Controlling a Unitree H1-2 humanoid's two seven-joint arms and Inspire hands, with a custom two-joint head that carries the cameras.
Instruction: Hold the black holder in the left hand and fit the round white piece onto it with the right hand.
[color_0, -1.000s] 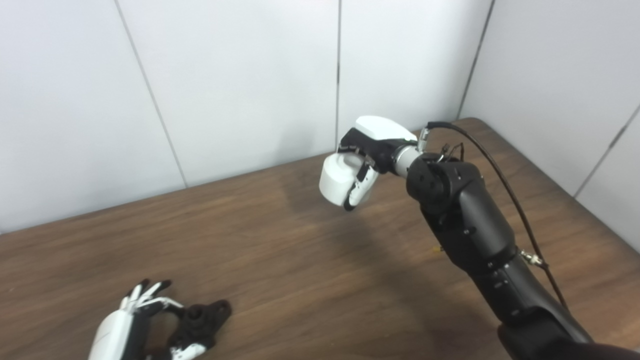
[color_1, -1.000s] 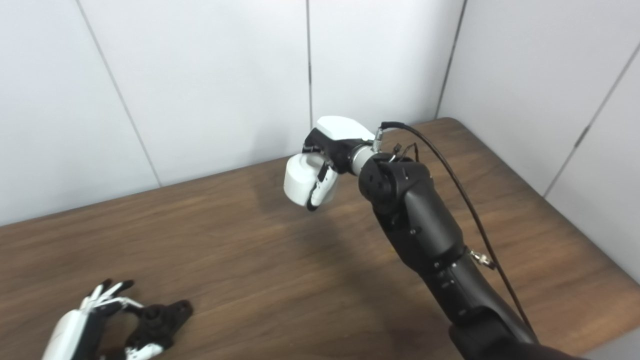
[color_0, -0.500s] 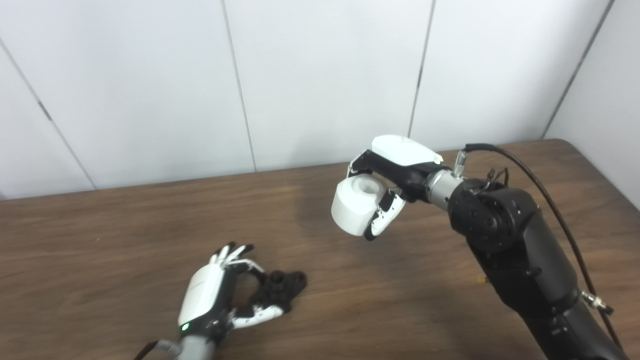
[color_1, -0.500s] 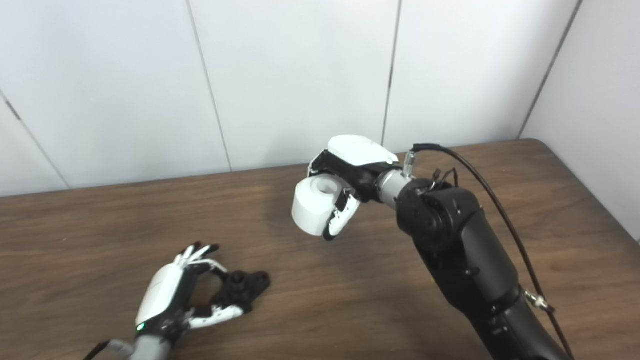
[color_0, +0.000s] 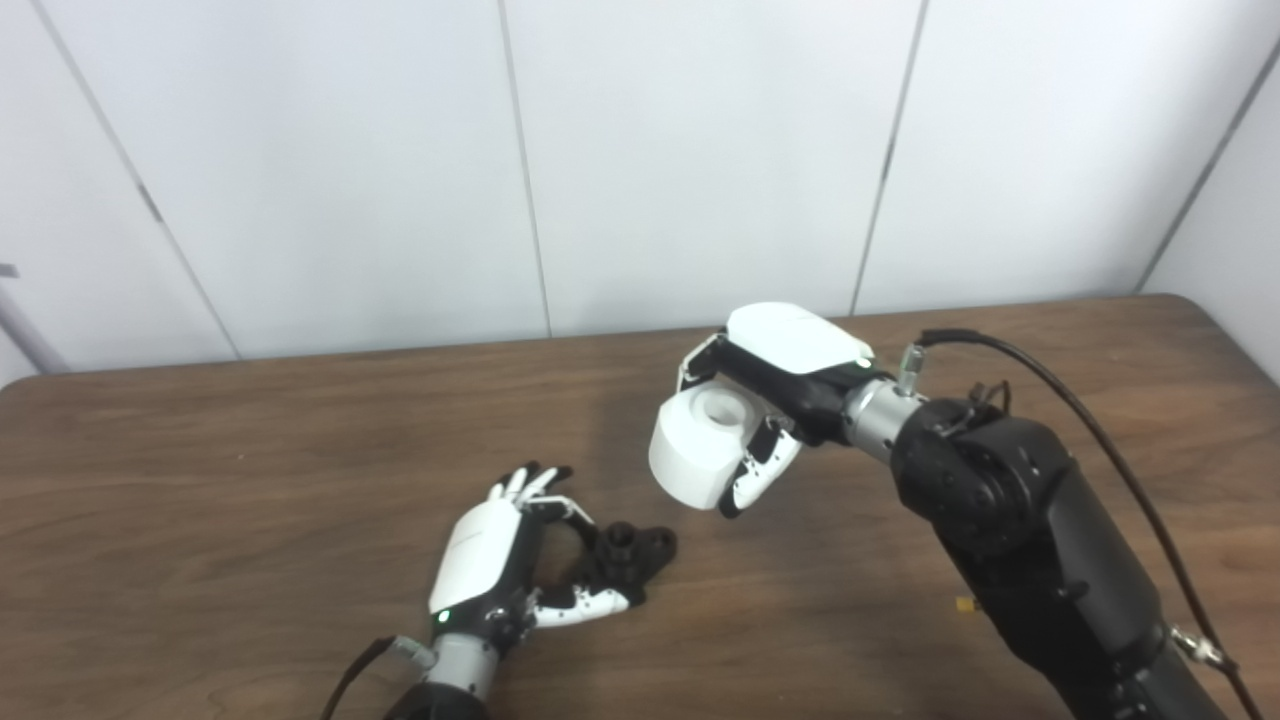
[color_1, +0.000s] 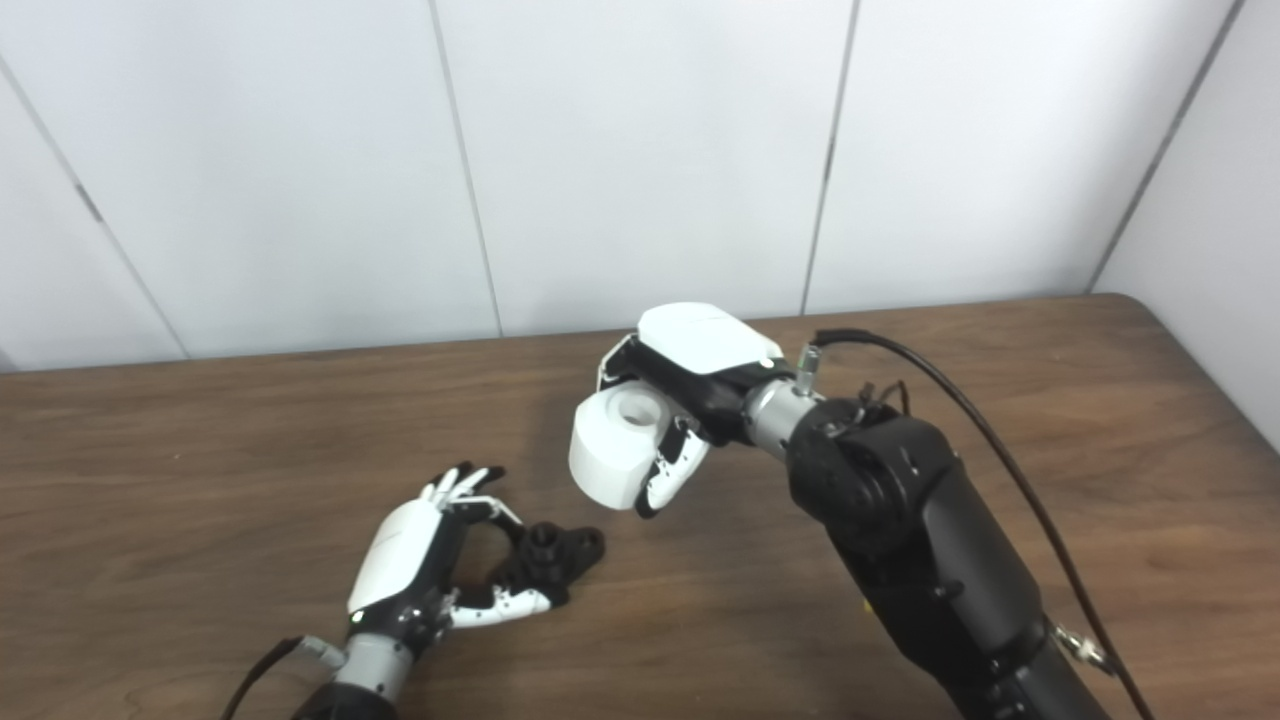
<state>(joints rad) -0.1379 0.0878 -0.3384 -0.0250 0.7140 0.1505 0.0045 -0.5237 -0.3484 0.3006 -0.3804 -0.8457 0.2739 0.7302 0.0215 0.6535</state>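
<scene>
The black holder (color_0: 632, 556) lies low on the brown table (color_0: 250, 470), a short stub sticking up from it. My left hand (color_0: 497, 562) is at its left side, fingers curled over it and thumb along its front edge, gripping it. My right hand (color_0: 783, 398) is shut on the round white piece (color_0: 697, 455), a thick cylinder with a round recess in its top. The piece hangs in the air, up and to the right of the holder, apart from it.
White wall panels (color_0: 700, 150) stand close behind the table's back edge. The right arm (color_0: 1010, 520) with its black cable (color_0: 1120, 470) reaches in over the table's right half. The table's right corner (color_1: 1150, 310) is rounded.
The camera has swung left, shifting the whole picture. Against the wall seams, my right hand has carried the white piece left and down, closer to the holder. The left hand keeps its hold.
</scene>
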